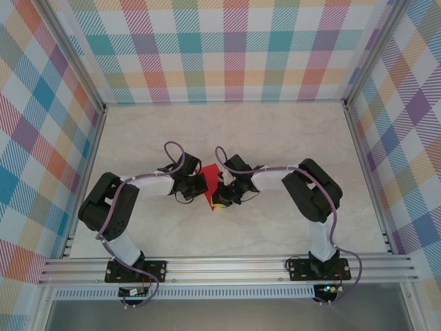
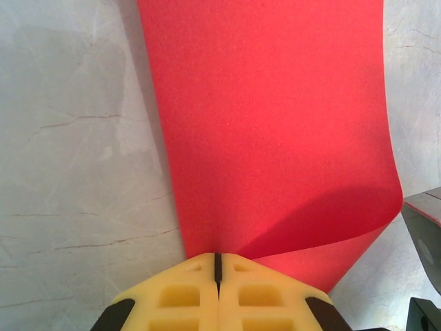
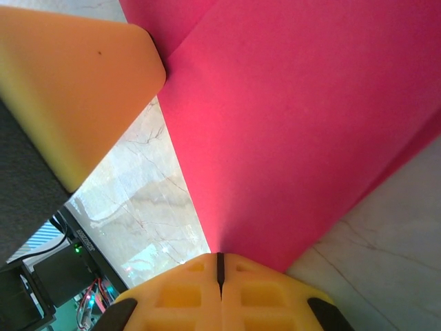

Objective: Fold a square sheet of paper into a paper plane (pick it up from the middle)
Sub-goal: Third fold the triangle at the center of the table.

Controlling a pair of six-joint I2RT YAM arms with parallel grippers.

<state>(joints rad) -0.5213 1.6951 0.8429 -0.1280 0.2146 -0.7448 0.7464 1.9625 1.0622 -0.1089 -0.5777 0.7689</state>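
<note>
Pinching the square sheet of paper (image 2: pixel 275 124) from opposite sides, your left hand (image 2: pixel 217 262) and right hand (image 3: pixel 220 262) are both clenched on it; it runs near-to-far between them.

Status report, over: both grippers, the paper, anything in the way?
Left gripper shut on paper. Right gripper shut on same paper. Paper bowed between them, no plane yet. No obstacle seen; grippers close together.

The square sheet of paper (image 1: pixel 209 172), thin and bright red, bends in a soft curve, lifted over the middle of the table (image 1: pixel 275 138).
</note>
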